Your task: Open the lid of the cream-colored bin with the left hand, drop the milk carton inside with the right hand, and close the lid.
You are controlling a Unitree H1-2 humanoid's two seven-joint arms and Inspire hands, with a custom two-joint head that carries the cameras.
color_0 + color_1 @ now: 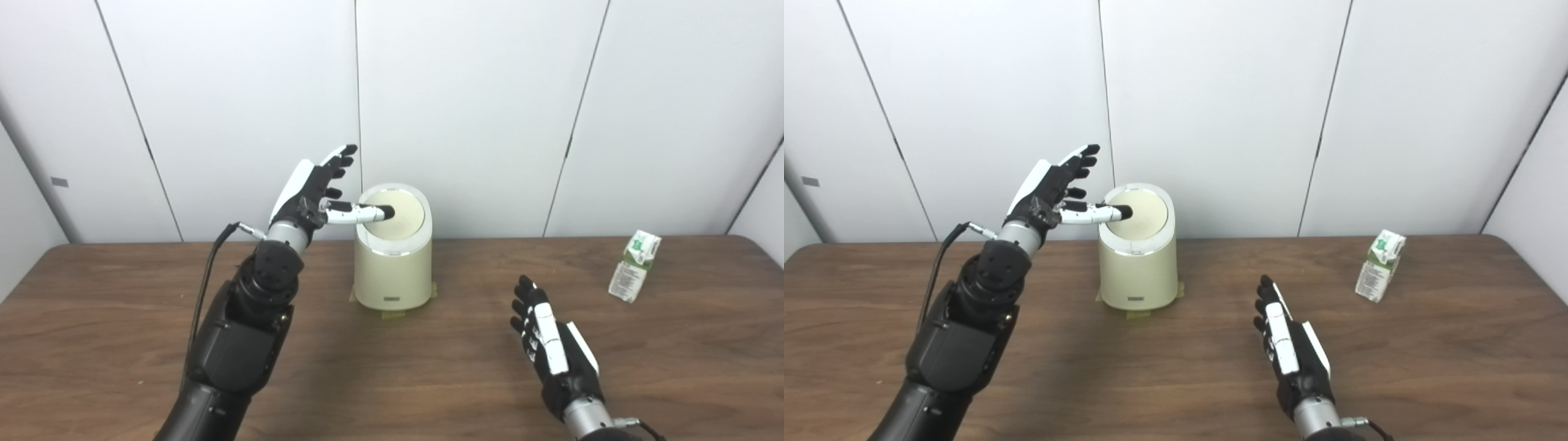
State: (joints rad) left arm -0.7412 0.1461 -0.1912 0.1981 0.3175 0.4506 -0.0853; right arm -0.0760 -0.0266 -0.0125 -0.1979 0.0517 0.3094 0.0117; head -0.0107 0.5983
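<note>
Cream-coloured cylindrical plastic bin point(393, 269) standing upright toward the back of the dark wood-grain table point(392, 367), slanted round lid point(395, 218) shut, ringed by a shiny rim. Left robot hand point(312, 193) raised beside the bin, fingers spread and holding nothing, thumb point(361, 214) stretched sideways over the lid's left part; contact or a mere hover, impossible to tell. Right robot hand point(1289, 349) low over the table near the front, fingers extended close together, empty, well apart from the carton. Small white-and-green milk carton point(1380, 265) upright and slightly tilted at the far right of the table, well apart from the bin.

Judged light and thin-walled, the carton: likely easy to dent or tip, so best taken across the flat side panels around mid-height, not by the folded gable top. Lid probably stiff plastic, smooth and a little slippery; opening by push or by lift not readable here. Bin seemingly fixed by tape at the base, so unlikely to slide.

Hinge and any catch out of sight. Bin interior hidden. Carton print too small to read. Small label on the bin front illegible. Right forearm cut off by the bottom edge.
</note>
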